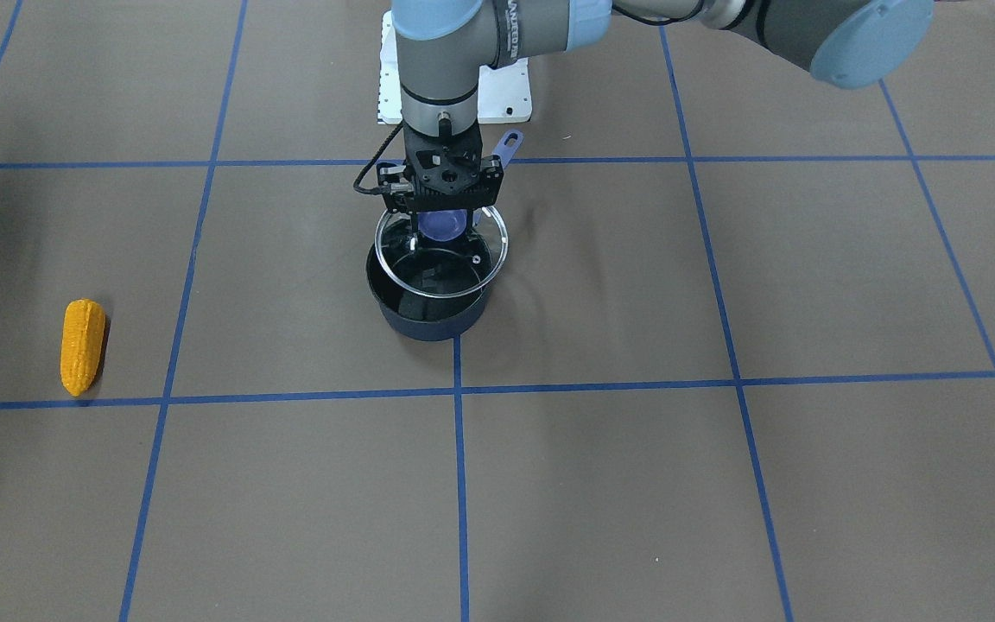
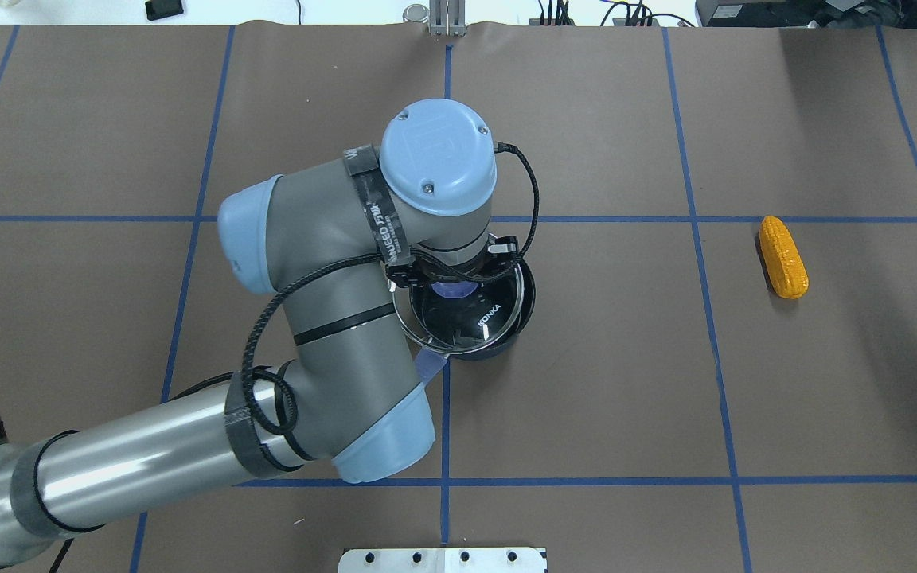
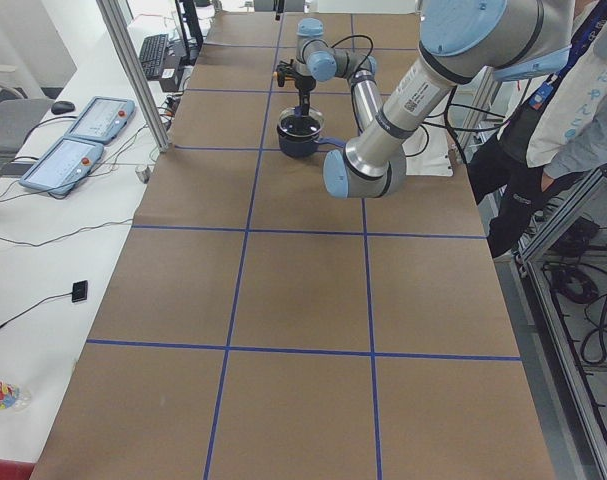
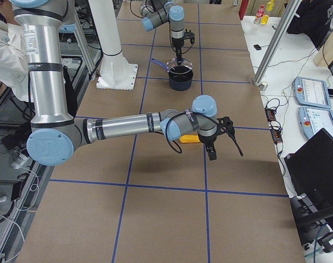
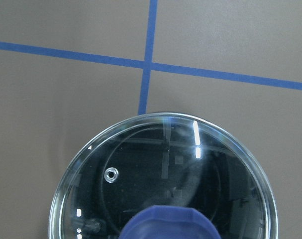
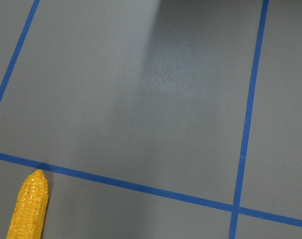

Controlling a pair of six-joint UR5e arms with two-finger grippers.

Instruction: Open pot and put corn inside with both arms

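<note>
The left gripper [image 1: 444, 231] stands straight over the pot [image 1: 428, 324], its jaws pinching the purple knob [image 5: 170, 224] of the glass lid [image 1: 463, 263], which looks raised just clear of the pot's rim, so I judge the opening step to be in hand. Well apart from the pot, on the robot's right, the corn [image 2: 782, 257] lies untouched, and the right gripper [image 4: 211, 153] hangs near it; its jaws are spread wide. Next, the lid should go aside of the pot while the right arm descends onto the cob.
</note>
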